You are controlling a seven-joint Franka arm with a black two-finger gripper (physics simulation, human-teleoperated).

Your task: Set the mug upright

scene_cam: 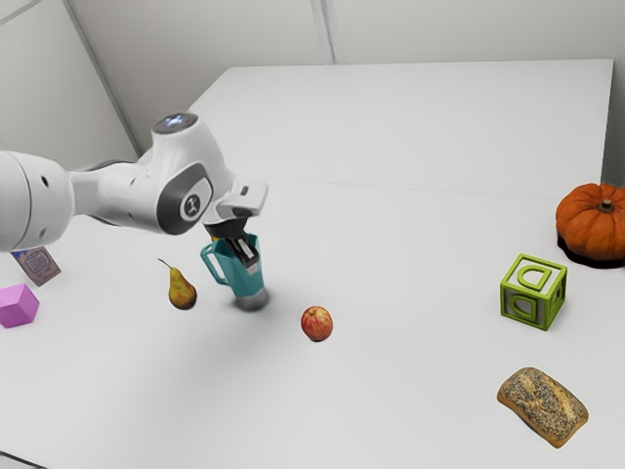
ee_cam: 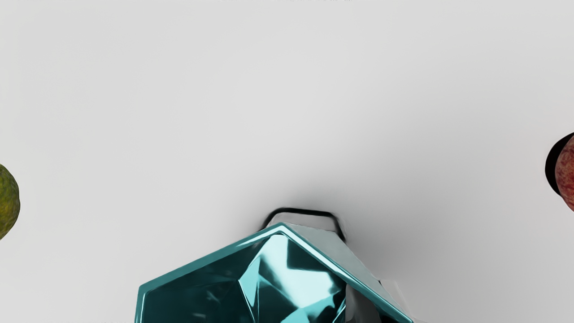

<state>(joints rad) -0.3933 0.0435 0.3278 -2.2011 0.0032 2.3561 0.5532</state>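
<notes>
Right at the mouth of a shiny teal mug (scene_cam: 248, 279) with a grey base and an angular rim (ee_cam: 202, 259) was the black gripper (scene_cam: 249, 257); whether it was open or closed, I could not tell. The mug looked roughly upright, opening upward, its handle (scene_cam: 212, 264) toward the exterior view's left. Near it on the white table (scene_cam: 391, 391) lay a yellow-green pear (scene_cam: 182, 290) on the handle side and a round red apple (scene_cam: 316, 323) on the other. Farther off were a glossy pink cube (scene_cam: 17, 306), a green-framed letter block (scene_cam: 533, 291), a seeded brown bread loaf (scene_cam: 543, 405) and a ribbed orange pumpkin (scene_cam: 595, 224).
</notes>
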